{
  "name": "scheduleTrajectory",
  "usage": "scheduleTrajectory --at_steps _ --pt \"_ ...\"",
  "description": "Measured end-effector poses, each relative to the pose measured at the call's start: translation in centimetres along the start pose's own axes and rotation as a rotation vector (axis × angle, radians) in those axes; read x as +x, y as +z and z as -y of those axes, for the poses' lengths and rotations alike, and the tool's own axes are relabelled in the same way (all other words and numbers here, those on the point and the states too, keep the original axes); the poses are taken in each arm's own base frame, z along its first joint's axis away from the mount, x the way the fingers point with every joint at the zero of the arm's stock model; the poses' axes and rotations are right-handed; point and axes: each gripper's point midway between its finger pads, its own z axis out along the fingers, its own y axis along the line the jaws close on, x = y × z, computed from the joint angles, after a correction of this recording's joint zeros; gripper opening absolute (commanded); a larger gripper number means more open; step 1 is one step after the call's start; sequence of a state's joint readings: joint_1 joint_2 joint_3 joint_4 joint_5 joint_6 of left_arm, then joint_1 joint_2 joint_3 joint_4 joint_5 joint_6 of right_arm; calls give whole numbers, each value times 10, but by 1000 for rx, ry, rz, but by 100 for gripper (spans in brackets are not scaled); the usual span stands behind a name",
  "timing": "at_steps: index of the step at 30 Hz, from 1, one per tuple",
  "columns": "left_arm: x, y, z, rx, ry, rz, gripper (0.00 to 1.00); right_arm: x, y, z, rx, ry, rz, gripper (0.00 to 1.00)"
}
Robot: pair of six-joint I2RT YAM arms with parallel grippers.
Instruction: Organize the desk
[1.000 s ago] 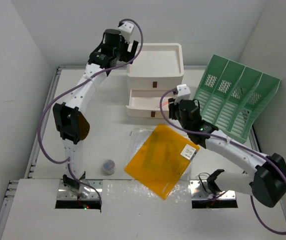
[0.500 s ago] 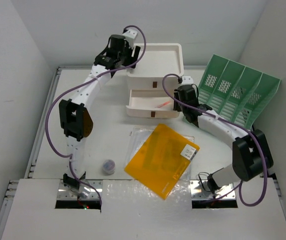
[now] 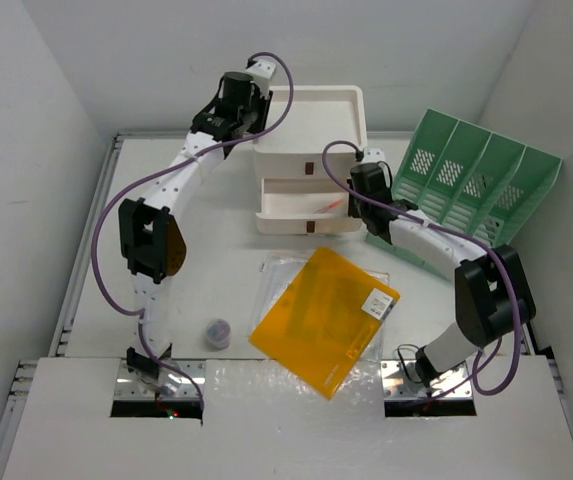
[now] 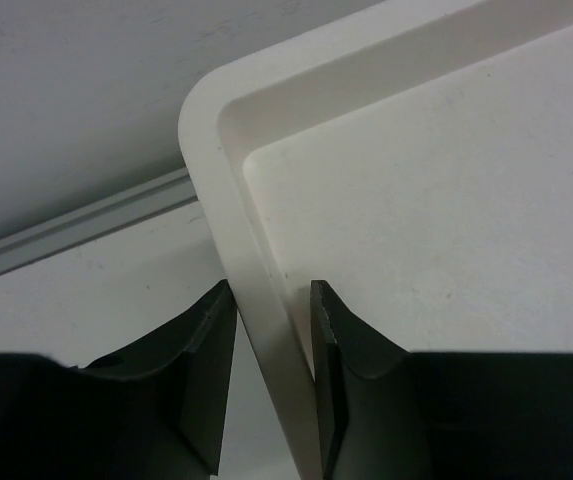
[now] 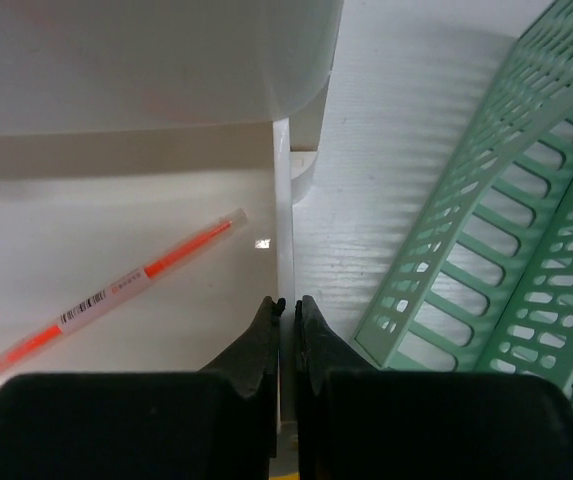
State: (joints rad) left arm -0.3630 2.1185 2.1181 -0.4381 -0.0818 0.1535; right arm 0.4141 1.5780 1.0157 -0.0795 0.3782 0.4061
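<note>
The white desk point(image 3: 216, 240) carries a white stacked drawer box point(image 3: 311, 120) at the back. Its lower drawer point(image 3: 291, 205) is pulled out, and an orange pen point(image 5: 116, 290) lies inside. My left gripper point(image 4: 273, 300) straddles the box's top-left rim point(image 4: 266, 300), one finger on each side, shut on it. My right gripper point(image 5: 289, 303) is shut on the thin right side wall point(image 5: 281, 200) of the open drawer. From above, the left gripper point(image 3: 256, 110) is at the box's back left corner and the right gripper point(image 3: 358, 200) at the drawer's right end.
A green slotted file rack point(image 3: 476, 190) stands just right of the right gripper. An orange folder point(image 3: 326, 318) lies on a clear sleeve point(image 3: 276, 275) in front of the drawer. A small round jar point(image 3: 218, 332) sits near the left arm's base.
My right arm turned and came down at the drawer's right wall and shut on it. The left gripper shifted slightly right and closed on the box rim.
</note>
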Motion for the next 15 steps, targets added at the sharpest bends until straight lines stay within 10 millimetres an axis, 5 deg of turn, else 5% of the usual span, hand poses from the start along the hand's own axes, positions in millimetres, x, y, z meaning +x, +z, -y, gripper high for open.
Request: scheduleTrajectory --at_steps 15 --pt "-1 0 1 19 -2 5 0 -12 10 -5 57 187 75 0"
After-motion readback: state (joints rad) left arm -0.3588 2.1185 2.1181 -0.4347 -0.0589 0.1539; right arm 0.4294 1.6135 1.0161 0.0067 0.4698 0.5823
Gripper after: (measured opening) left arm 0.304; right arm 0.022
